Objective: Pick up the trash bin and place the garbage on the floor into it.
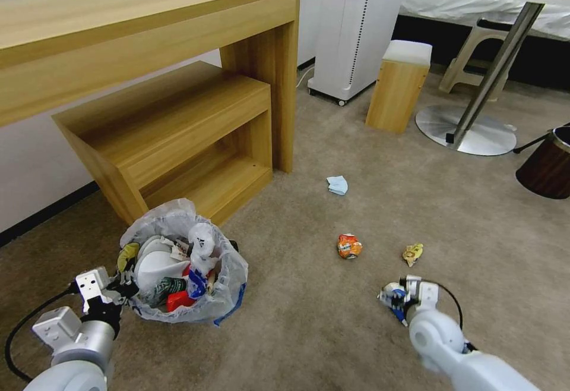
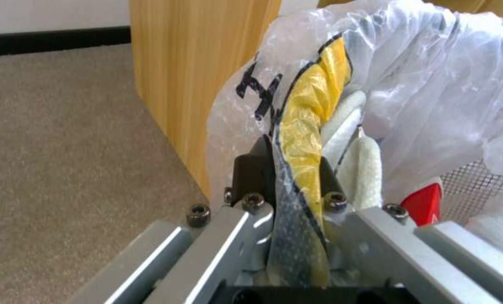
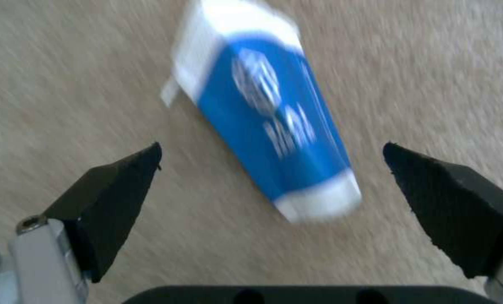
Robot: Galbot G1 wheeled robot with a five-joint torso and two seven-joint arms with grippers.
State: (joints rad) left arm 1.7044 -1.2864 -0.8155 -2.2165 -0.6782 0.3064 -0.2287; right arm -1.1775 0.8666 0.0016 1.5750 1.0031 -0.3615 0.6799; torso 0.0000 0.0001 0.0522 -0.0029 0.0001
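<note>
The left hand (image 2: 293, 177) is clamped on the rim of the small round trash bin with the crinkly whitish plastic liner (image 1: 181, 272), pinching bag and a yellow wrapper (image 2: 308, 126) together. The bin sits on the beige short-pile carpet floor (image 1: 297, 331), just in front of the low wooden shelf (image 1: 178, 135), stuffed with litter. Well away from the bin, the right hand (image 3: 274, 169) hangs spread wide over a blue-and-white paper cup (image 3: 268, 109) lying on its side. A crushed orange can (image 1: 349, 246), yellowish wrapper (image 1: 412, 254) and pale blue crumpled paper (image 1: 337, 185) also lie on the carpet.
</note>
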